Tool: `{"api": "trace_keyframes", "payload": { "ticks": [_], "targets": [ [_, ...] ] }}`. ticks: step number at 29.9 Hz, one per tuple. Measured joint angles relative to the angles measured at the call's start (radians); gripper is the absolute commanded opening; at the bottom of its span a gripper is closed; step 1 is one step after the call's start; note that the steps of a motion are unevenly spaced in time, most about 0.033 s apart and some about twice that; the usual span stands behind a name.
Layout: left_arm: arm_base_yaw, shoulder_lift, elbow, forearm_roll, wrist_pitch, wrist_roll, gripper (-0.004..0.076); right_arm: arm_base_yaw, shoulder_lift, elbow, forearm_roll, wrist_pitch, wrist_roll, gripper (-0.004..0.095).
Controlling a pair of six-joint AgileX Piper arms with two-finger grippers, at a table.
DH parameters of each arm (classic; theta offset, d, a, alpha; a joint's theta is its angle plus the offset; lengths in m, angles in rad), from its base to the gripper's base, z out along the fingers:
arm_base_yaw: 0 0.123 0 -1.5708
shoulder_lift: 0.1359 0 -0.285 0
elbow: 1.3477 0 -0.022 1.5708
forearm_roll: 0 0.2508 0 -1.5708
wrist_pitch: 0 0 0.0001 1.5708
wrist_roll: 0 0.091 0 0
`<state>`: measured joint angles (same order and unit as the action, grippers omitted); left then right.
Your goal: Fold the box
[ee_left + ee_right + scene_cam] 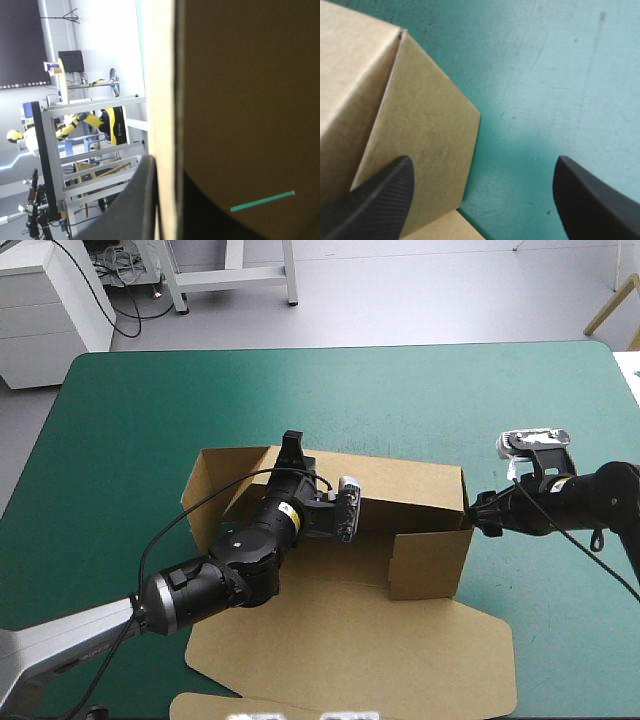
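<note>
Now, your left hand (293, 452) is clamped over top edge of rear wall, board pinched between black fingers. Brown box (410, 485) sits mid-desk (130, 410), half built: long rear wall upright, left end wall raised, short front piece raised at right, lid panel (350, 640) flat toward near edge. Your right hand (482, 512) at box's right corner, fingers spread wide, gripping nothing; one finger overlaps end wall, contact unclear.
</note>
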<state>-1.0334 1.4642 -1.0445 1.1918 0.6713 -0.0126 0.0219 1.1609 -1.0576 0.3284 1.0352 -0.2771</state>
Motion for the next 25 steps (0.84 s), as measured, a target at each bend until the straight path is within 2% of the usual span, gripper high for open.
{"api": "trace_keyframes", "payload": {
  "ticks": [9,25],
  "targets": [
    [0.0,0.0,0.0,0.001,0.0,0.001,-0.0008,0.0,-0.104,0.135,0.06,-0.093,-0.111,0.0711],
    [0.0,0.0,0.0,0.004,-0.002,0.001,-0.0008,0.0,-0.146,0.23,0.189,-0.079,-0.32,0.0711]
  ]
}}
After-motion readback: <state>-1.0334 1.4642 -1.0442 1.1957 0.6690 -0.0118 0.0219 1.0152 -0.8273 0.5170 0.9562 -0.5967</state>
